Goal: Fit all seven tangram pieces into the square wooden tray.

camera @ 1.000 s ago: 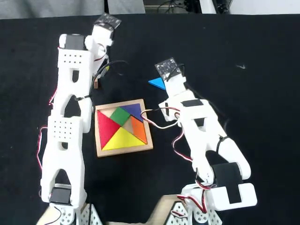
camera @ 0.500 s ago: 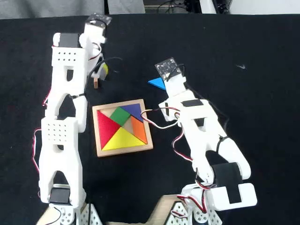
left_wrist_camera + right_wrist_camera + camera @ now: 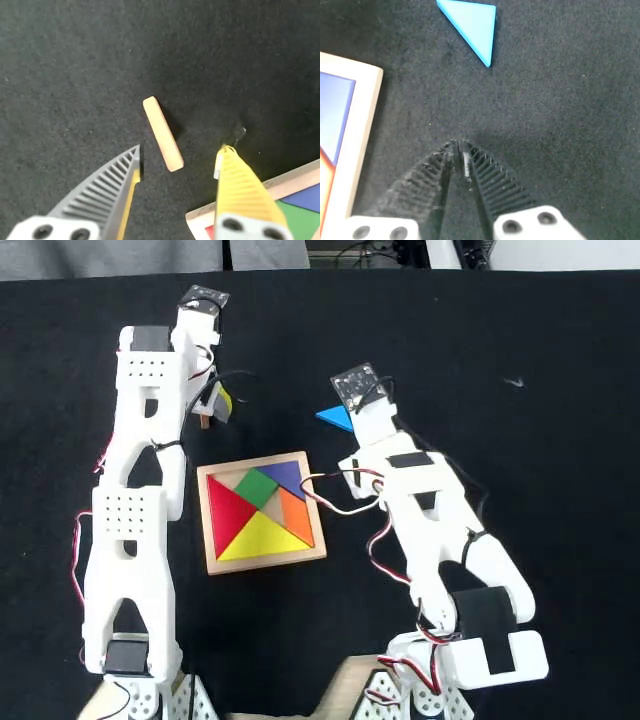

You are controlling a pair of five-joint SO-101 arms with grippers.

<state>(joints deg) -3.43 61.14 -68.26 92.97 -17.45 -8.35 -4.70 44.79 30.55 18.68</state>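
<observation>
The strip lies on the surface just off the tray's far left corner, where it was a second ago. Its long axis runs roughly along my fingers, a little slanted, the near end between them and the far end pointing away. My left end effector has come down and now straddles the strip, spread wide, touching nothing. The blue triangle rests beyond the tray's far right corner, one sharp tip aimed back at my right end effector, which is clenched on nothing and unmoved.
</observation>
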